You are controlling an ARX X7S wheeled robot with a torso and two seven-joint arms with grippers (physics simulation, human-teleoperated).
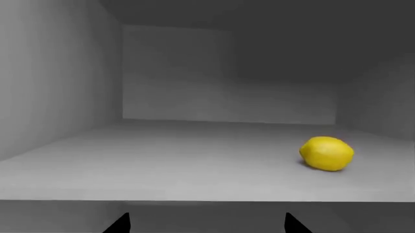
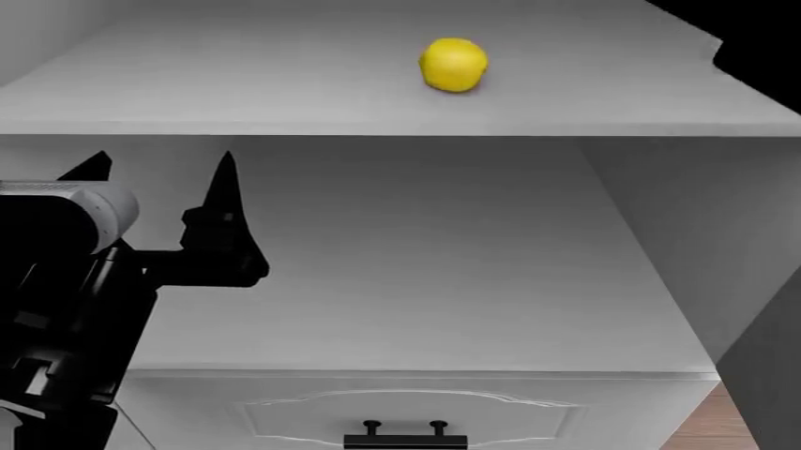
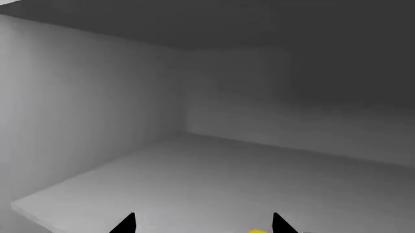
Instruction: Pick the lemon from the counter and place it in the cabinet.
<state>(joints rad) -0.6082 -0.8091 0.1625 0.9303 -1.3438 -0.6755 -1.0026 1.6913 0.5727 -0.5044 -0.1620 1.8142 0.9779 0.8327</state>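
The lemon (image 2: 453,65) lies free on the cabinet (image 2: 375,117) shelf, upper centre; left gripper (image 2: 160,202) jaws apart, right's seemingly too.

Flat, dim simulator lighting; cabinet (image 1: 175,97) interiors shaded dark toward ceilings. Soft shadow cast under lemon (image 1: 327,153). No glare, blur or edge distortion seen.

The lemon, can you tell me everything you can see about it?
The lemon is small, bright yellow and roundish, with slightly dimpled skin and a little blunt bulge at one end. It looks whole, with no cuts or marks. It lies on a flat grey-white shelf of the cabinet, near the front edge, casting a small shadow. Only the shelf touches it. The left gripper is below, well apart from it.
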